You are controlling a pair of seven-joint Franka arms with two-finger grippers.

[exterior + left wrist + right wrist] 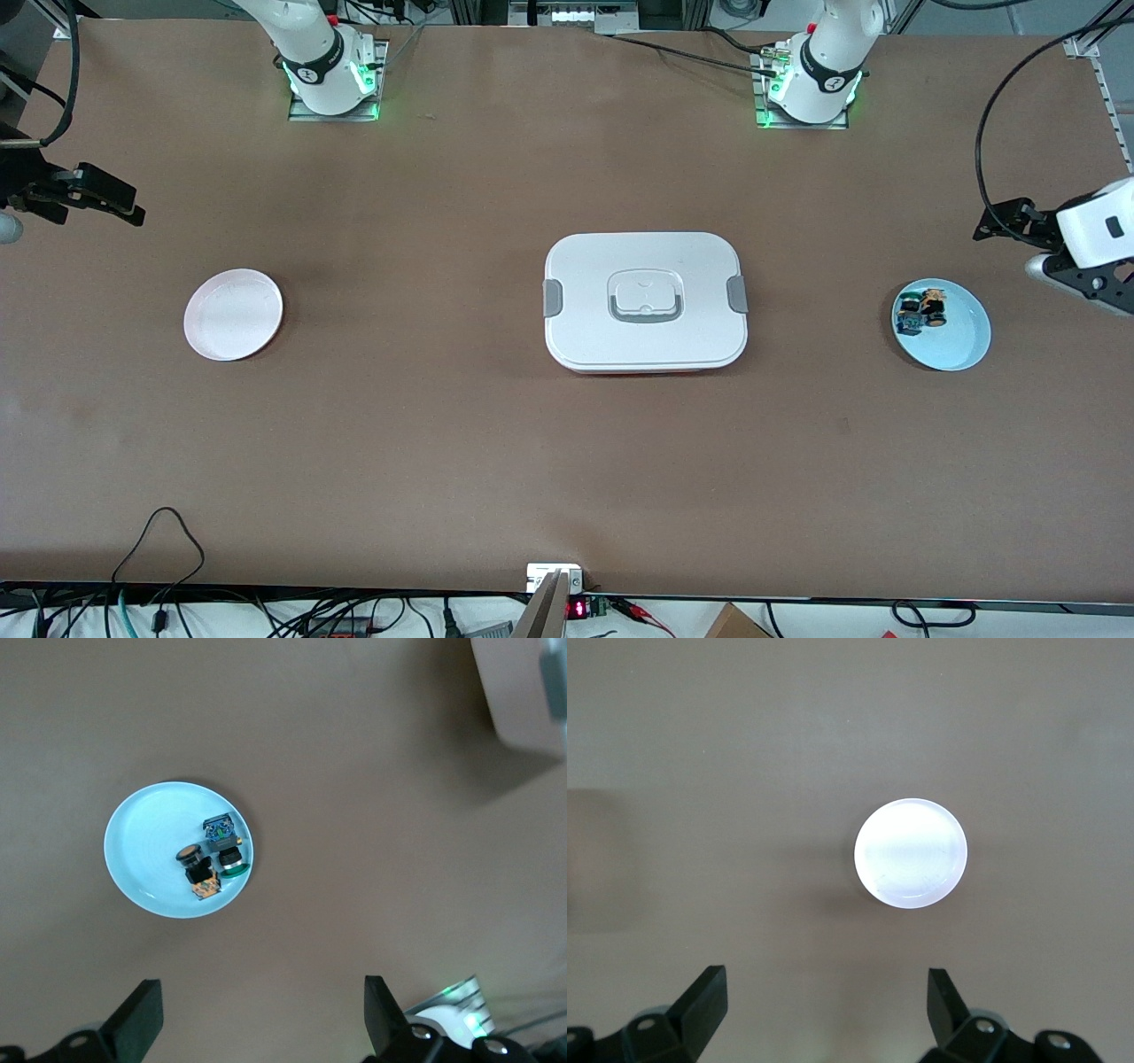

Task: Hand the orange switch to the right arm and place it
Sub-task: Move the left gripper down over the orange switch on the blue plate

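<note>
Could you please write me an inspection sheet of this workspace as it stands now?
Surface: brown table, bare between items.
Job's things: orange switch on blue plate beside a green-capped part; white plate at the right arm's end.
Clutter: lidded white box mid-table.
Grippers: left gripper open above blue plate; right gripper open above white plate.
Cables: black cable at the table's near edge.
Surroundings: white arm mounts at the table's far edge, electronics along the near edge.

We see a brown table (425,443); at its centre sits a white lidded box (645,301) with grey clips; at nine o'clock from the box, toward the right arm's end, lies a pale pink plate (233,315); at three o'clock lies a light blue plate (961,341).
</note>
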